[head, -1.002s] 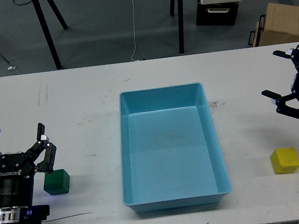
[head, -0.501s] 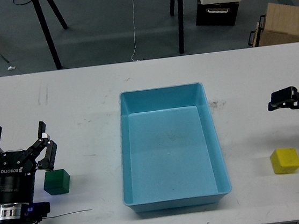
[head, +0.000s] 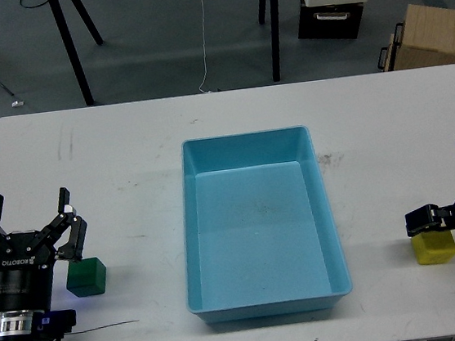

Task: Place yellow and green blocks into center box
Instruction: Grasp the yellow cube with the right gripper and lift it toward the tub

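Note:
The green block [head: 86, 277] sits on the white table [head: 128, 165], left of the blue box [head: 267, 298]. My left gripper [head: 29, 216] is open just left of and above the green block and holds nothing. The yellow block [head: 435, 250] sits on the table right of the box. My right gripper [head: 429, 223] comes in from the right edge, low over the yellow block. One dark finger [head: 420, 219] crosses the block's top edge. It looks open and holds nothing. The box is empty.
The box stands in the middle of the table, its long side running away from me. A thin black cable [head: 106, 327] lies on the table near the front left. Tripod legs, a cardboard box and a cabinet stand on the floor behind the table.
My right gripper has come down from well above and behind the yellow block to just over it. The left gripper and both blocks have not moved.

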Controlling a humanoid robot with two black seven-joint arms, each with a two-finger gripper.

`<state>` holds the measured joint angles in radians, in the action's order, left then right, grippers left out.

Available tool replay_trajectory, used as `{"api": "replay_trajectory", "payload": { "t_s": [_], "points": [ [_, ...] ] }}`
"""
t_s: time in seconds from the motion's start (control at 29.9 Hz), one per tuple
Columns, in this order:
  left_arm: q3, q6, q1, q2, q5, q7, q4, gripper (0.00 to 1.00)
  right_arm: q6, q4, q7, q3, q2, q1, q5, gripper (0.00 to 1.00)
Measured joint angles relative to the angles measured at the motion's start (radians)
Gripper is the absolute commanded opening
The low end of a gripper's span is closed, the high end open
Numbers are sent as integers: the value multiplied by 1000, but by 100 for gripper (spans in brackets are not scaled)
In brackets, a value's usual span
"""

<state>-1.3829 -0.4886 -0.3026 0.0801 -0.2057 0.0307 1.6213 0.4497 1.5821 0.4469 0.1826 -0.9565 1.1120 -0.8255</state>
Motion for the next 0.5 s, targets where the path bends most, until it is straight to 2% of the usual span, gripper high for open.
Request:
{"api": "replay_trajectory", "payload": {
  "t_s": [0.13, 0.23, 0.27, 0.37, 0.43, 0.5],
  "points": [
    [1, 0, 0, 0, 0, 0, -10, 100, -42, -6, -1, 0, 46, -24, -1, 99],
    [0, 0, 0, 0, 0, 0, -14, 100, -56, -8, -2, 0, 68, -34, 1, 93],
    [0, 0, 0, 0, 0, 0, -15, 100, -57, -8, -2, 0, 71, -36, 1, 84],
    [-1, 0, 0, 0, 0, 0, -15, 100, -59, -8, -2, 0, 76, -42, 2, 47],
    [-1, 0, 0, 0, 0, 0, -15, 100, -56, -6, 0, 3, 76, -45, -1, 29],
    [1, 0, 0, 0, 0, 0, -15, 100, -53, -3, 3, 6, 75, -46, -7, 25]
  ]
}}
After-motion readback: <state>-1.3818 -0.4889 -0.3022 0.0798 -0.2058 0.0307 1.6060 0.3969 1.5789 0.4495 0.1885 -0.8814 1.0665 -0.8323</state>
